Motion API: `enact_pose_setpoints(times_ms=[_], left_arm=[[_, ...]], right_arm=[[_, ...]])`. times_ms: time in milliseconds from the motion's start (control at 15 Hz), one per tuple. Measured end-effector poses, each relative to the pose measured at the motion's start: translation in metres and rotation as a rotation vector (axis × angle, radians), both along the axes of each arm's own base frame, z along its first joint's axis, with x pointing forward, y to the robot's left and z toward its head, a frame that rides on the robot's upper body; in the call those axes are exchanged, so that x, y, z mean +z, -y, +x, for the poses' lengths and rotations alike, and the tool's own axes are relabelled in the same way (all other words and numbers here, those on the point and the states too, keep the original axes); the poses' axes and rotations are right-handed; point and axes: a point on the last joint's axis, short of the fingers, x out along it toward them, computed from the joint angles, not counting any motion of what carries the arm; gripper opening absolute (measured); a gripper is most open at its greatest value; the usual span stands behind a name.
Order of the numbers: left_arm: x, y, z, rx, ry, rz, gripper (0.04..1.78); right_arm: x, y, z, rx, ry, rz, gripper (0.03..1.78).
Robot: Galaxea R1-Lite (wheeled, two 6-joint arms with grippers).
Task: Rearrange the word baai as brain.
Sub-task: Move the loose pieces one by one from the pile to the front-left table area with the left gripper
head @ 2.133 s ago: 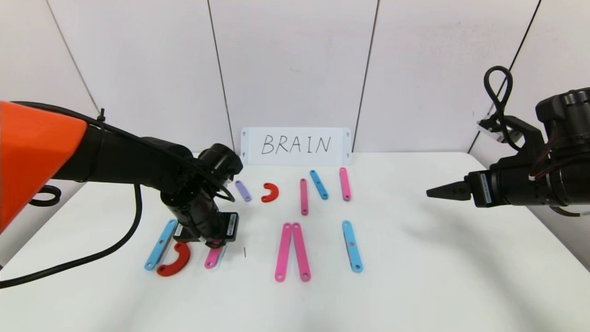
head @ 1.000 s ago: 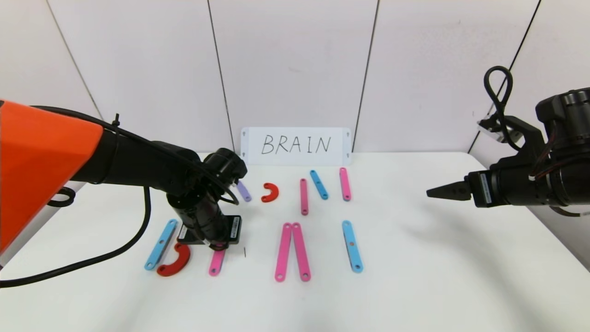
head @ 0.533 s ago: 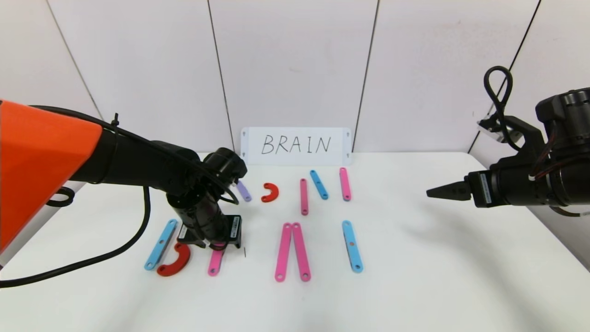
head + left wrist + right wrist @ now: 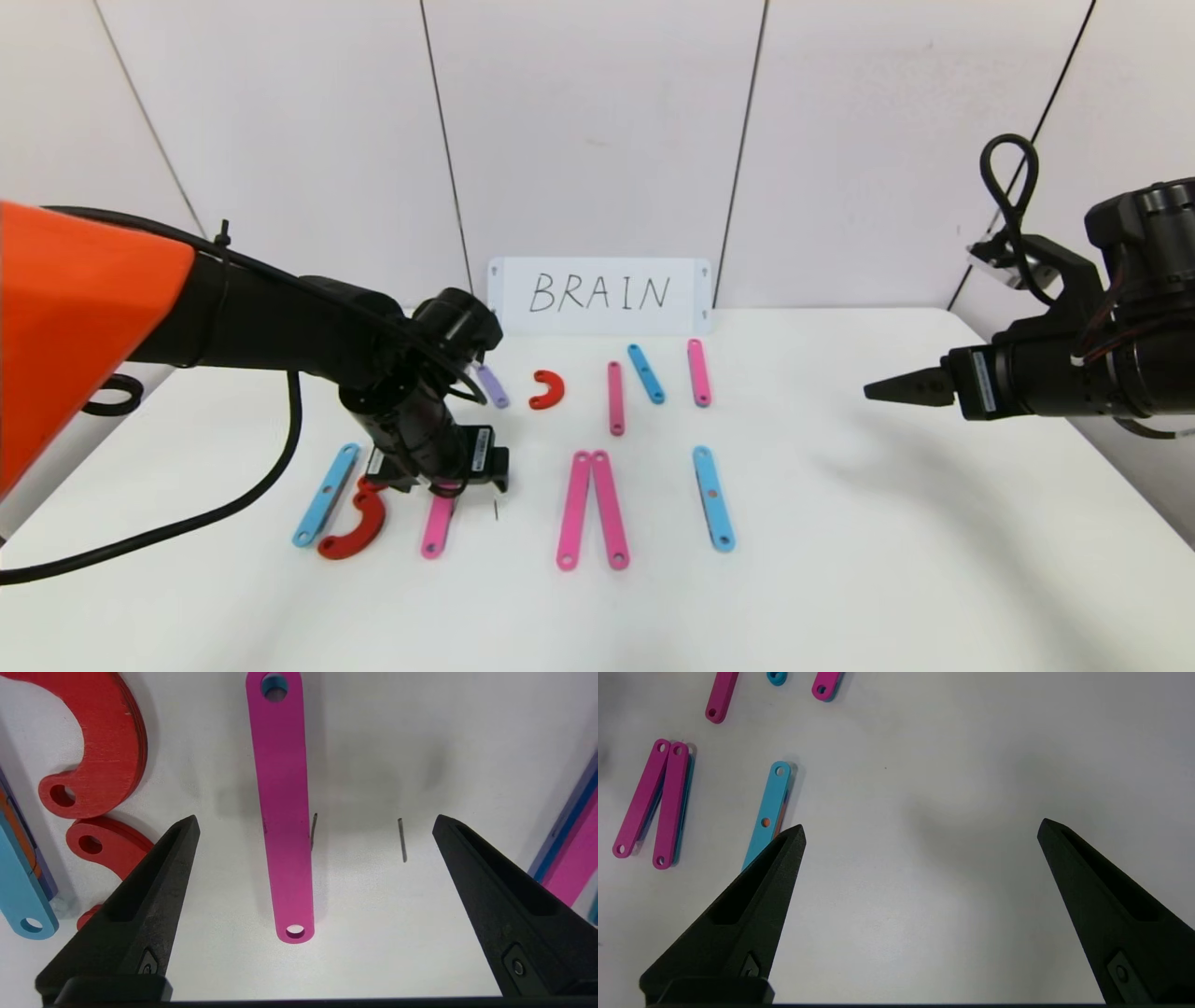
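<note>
The word lies in flat pieces on the white table (image 4: 840, 560). In the front row are a light-blue strip (image 4: 326, 495), a red arc (image 4: 355, 530), a single long pink strip (image 4: 436, 526), two long pink strips (image 4: 591, 509) and another light-blue strip (image 4: 713, 497). My left gripper (image 4: 315, 818) hovers open just above the single pink strip (image 4: 282, 812), which lies flat and free between the fingers, nearer the one beside the red arcs (image 4: 107, 742). My right gripper (image 4: 920, 825) hangs open and empty over bare table at the right.
Behind the front row lie a purple strip (image 4: 493, 386), a small red arc (image 4: 548, 389), a pink strip (image 4: 615, 398), a blue strip (image 4: 646, 373) and another pink strip (image 4: 698, 371). A white card reading BRAIN (image 4: 598, 295) leans on the back wall.
My left gripper has opened and let go of the single pink strip. The strip now lies on the table beside the red arc. The right arm has not moved.
</note>
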Motion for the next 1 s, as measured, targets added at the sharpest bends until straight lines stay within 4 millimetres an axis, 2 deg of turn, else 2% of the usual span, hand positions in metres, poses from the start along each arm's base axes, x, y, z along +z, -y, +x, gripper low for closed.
enact_pose_setpoints(times_ms=[400, 1000], left_arm=[[0.025, 0.008, 0.012, -0.003, 0.107, -0.047, 1.75], [0.007, 0.002, 0.022, 0.016, 0.054, -0.045, 1.75]], right_arm=[[0.0, 0.0, 0.0, 0.0, 0.002, 0.0, 1.74], [0.0, 0.0, 0.0, 0.001, 0.0, 0.001, 1.74]])
